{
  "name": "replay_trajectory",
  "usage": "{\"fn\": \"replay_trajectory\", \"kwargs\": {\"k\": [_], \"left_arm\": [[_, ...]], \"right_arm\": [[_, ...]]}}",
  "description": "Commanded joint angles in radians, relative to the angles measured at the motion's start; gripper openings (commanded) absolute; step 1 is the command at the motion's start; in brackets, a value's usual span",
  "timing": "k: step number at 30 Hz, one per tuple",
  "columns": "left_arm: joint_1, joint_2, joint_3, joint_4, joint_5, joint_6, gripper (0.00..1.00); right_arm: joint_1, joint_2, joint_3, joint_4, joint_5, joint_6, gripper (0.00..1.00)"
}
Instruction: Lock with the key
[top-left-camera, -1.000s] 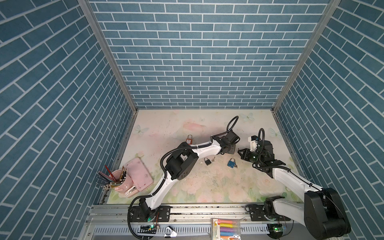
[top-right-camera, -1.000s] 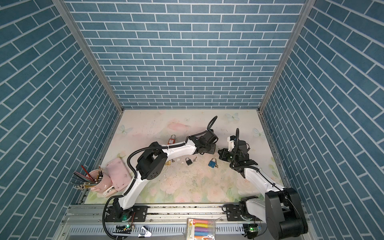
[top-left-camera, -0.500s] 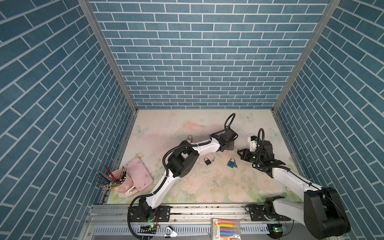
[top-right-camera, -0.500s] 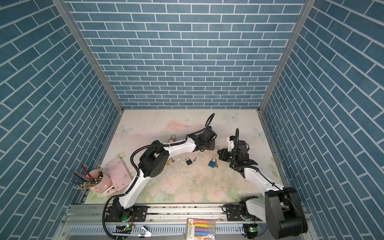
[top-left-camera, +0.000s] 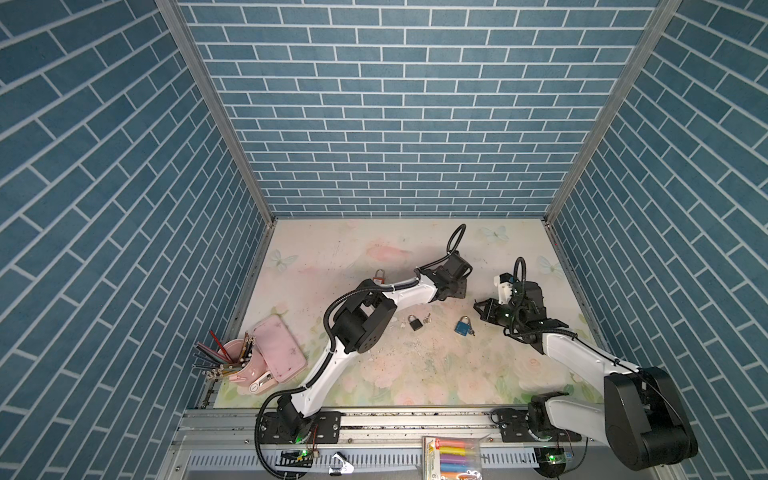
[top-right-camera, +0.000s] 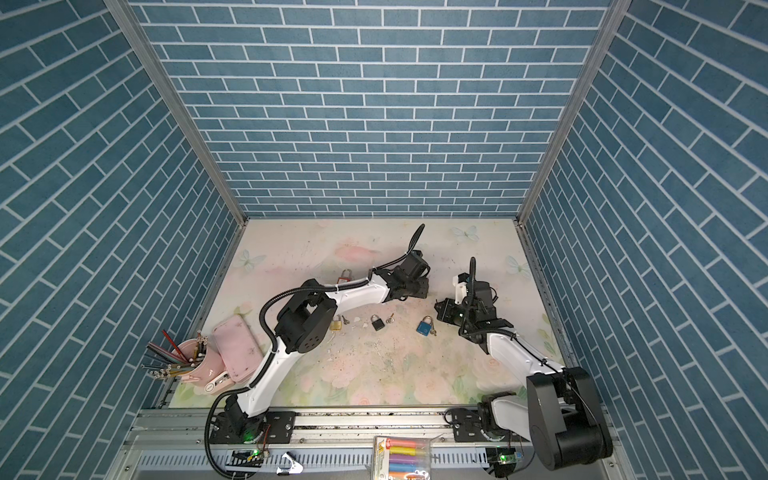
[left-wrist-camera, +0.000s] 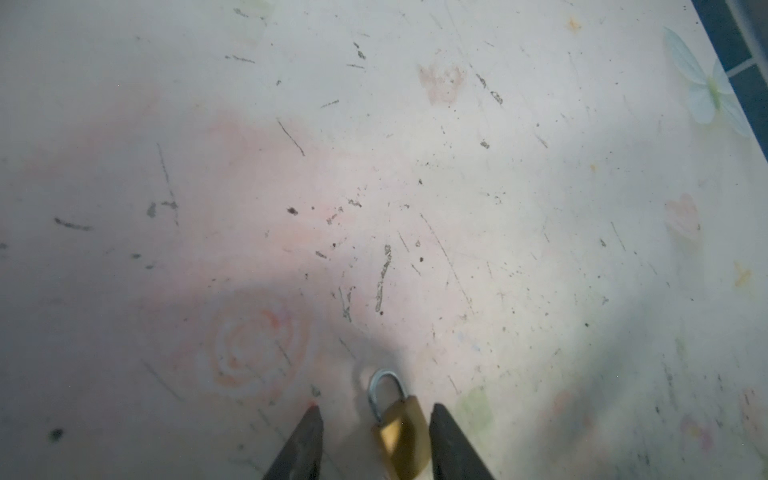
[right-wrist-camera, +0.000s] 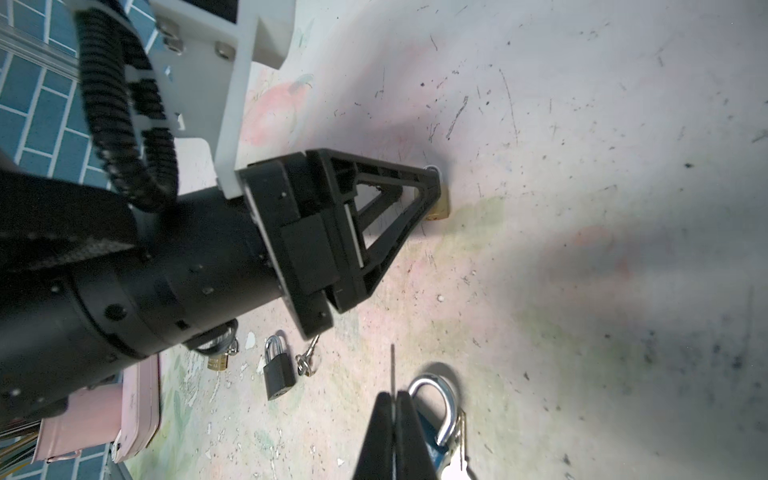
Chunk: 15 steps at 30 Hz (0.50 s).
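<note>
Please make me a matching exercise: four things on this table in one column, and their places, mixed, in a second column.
1 blue padlock
2 black padlock
3 red padlock
4 pink cup

a holds pencils
b on the far side of the left arm
c nearest the right hand
d a loose key lies beside it

Pairs: 1c, 2d, 3b, 4a

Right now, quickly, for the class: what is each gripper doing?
Left gripper: open, brass padlock unclamped between the jaws.
Right gripper: shut; anything pinched cannot be told.
</note>
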Motion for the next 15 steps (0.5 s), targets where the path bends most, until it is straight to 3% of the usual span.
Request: {"fn": "replay_trajectory", "kwargs": {"k": [1,6,15], "left_arm": [[0.037,-0.07,-0.05,0.066,0.036,0.004,0.47],[0.072,-0.236,-0.189,0.184,-0.023,0.018,0.47],[0.124,-0.663,-0.545,0.335,-0.277,0.12,0.47]], "right_arm": [[-0.002,0.02,0.009,0.013,-0.013,0.017,0.0],[-0.009,0.098,0.068,0.031,0.023,0.015,0.0],[-0.02,0.359,0.294,-0.056,0.115,-0.089,0.0]]}}
